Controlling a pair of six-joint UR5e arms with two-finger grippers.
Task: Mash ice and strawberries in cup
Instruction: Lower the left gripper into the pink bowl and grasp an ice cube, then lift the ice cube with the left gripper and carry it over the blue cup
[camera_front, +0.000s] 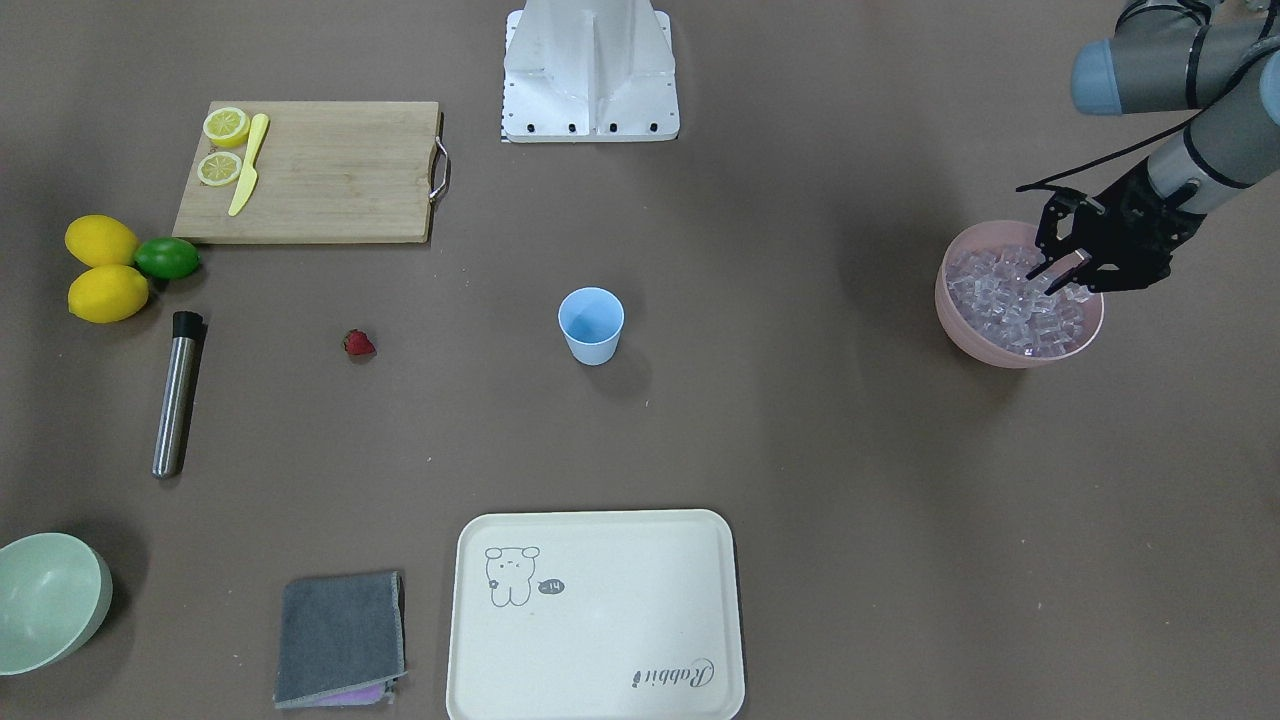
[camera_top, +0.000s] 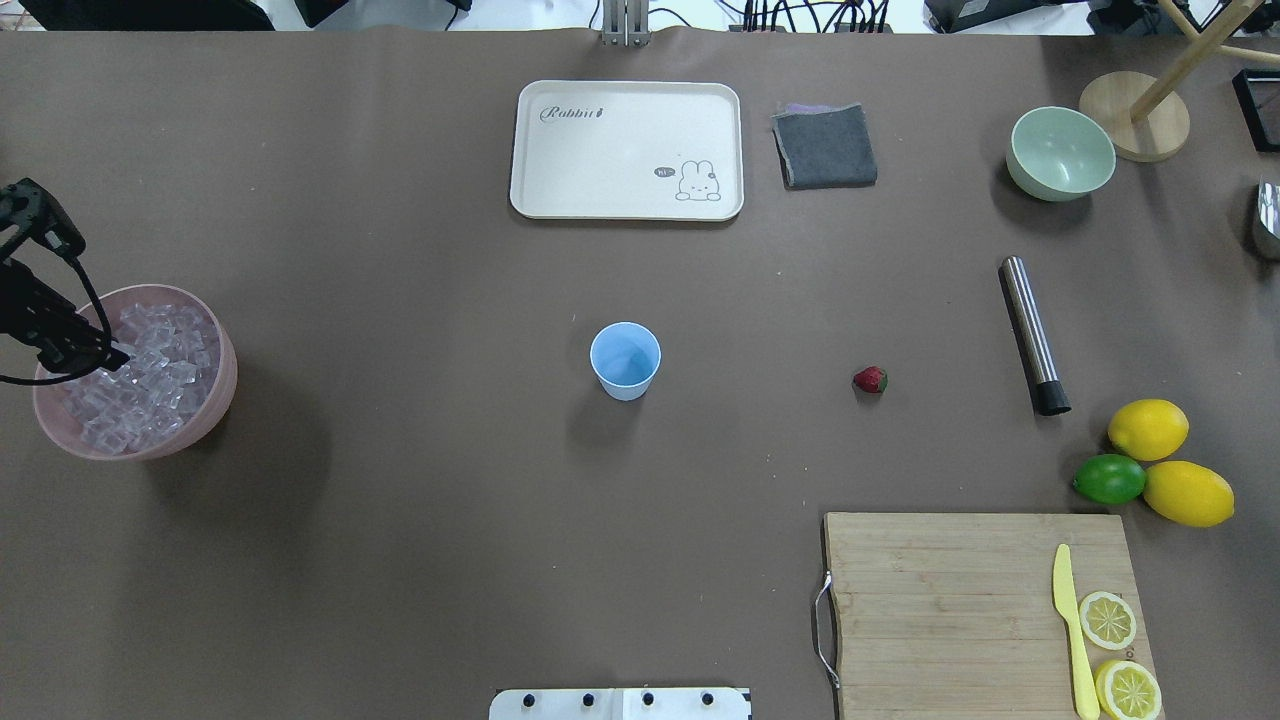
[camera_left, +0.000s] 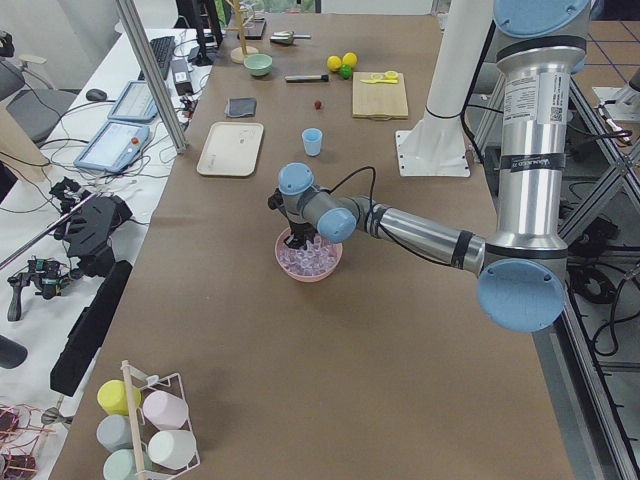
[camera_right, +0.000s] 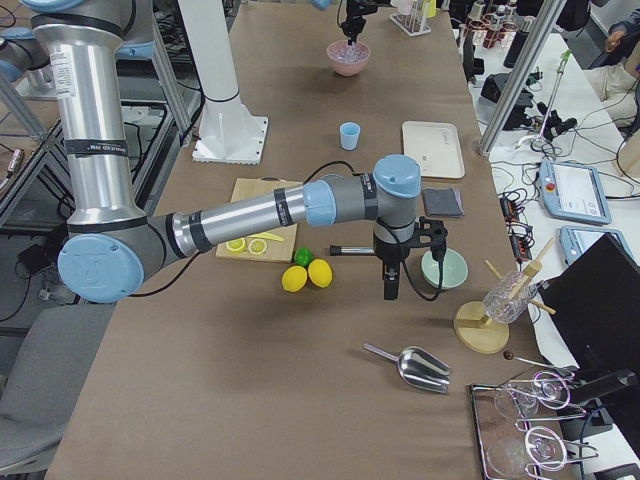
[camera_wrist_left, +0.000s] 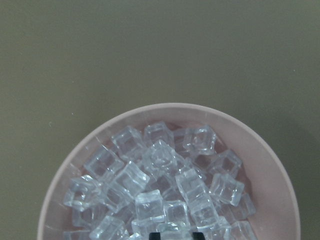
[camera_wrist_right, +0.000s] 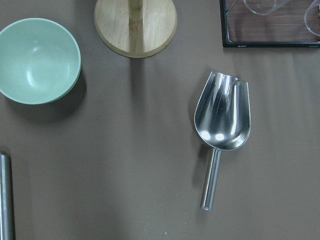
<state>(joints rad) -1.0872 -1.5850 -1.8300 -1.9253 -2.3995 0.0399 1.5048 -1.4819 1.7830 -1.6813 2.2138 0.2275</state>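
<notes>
Your left end effector (camera_front: 1062, 268) hangs with its tips above the ice (camera_wrist_left: 160, 165) in the pink bowl (camera_front: 985, 352). The jaws have closed on something, most likely a cube pinched between them. I judge that the step in hand is the first one, picking up ice, because the cup (camera_front: 591, 325) looks empty.

For the next move, keep hold of the cube, lift it clear of the rim and carry it to the cup, which stands well apart from this end effector, toward the middle of the tabletop. Farther on the same line lies the strawberry (camera_front: 358, 344), alone on the tabletop, and beyond it the steel rod (camera_front: 178, 395).

The left wrist view shows the single cubes and two dark tips at its lower edge, which the front view does not resolve. The right end effector (camera_right: 390, 285) appears only in the right side view, where it hangs open; its wrist view shows a metal scoop (camera_wrist_right: 222, 117) and a green bowl (camera_wrist_right: 37, 60) below.
</notes>
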